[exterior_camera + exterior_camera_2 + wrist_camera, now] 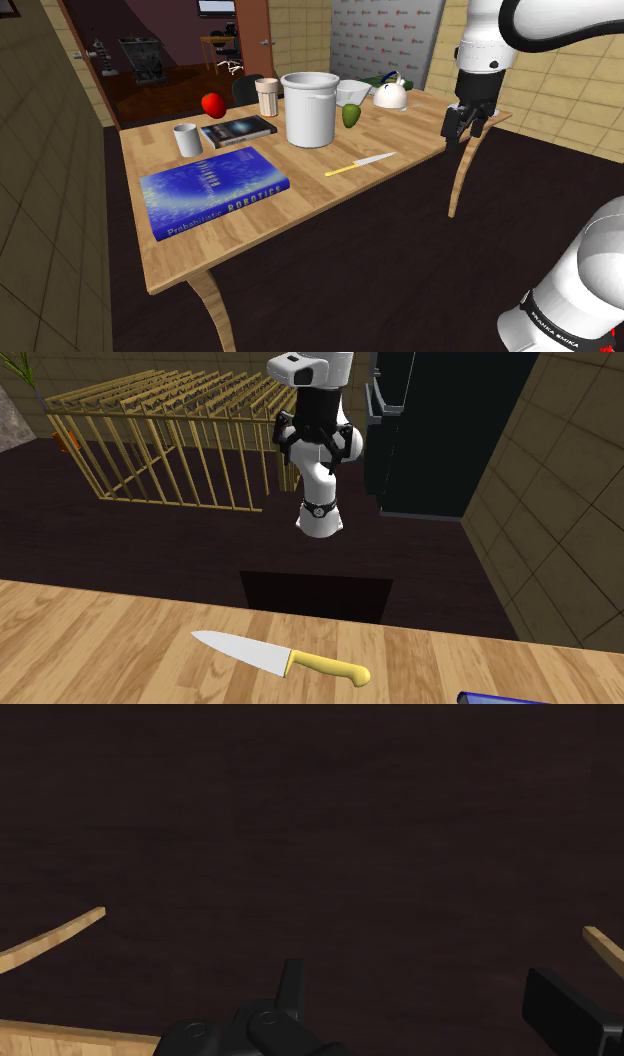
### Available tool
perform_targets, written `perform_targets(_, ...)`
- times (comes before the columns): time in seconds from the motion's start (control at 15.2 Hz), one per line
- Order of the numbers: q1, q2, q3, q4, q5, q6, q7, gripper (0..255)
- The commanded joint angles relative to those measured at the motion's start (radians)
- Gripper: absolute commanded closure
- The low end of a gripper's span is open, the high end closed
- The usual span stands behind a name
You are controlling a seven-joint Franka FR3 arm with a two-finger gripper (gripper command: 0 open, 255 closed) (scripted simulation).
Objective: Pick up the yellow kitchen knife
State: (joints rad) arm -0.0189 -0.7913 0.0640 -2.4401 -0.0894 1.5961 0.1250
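Observation:
The yellow-handled kitchen knife [360,164] [285,658] lies flat on the wooden table [310,205], its silver blade pointing toward the shoulder view's right. My black gripper [463,128] [318,447] [425,1004] hangs beyond the table's right edge in the shoulder view, over dark floor, well apart from the knife. Its fingers [290,988] stand apart with nothing between them. In the second exterior view the knife lies near the table's far edge and the arm faces it from across the floor.
On the table stand a large blue book [215,190], a smaller book [238,130], a grey mug [188,139], a red apple [213,103], a white pot [310,108], a green pear [351,116] and a white kettle [391,96]. A wooden slatted pen [160,442] stands behind the arm.

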Motion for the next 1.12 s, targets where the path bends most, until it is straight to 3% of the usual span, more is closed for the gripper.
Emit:
perform_targets(0.0, 0.0, 0.0, 0.0, 0.0, 0.0, 0.0, 0.0, 0)
perform_targets(0.53, -0.08, 0.299, 0.107, 0.1, 0.094, 0.183, 0.371, 0)
perform_targets(1.06, -0.151, 0.615, 0.157, 0.279, 0.114, 0.32, 0.713, 0)
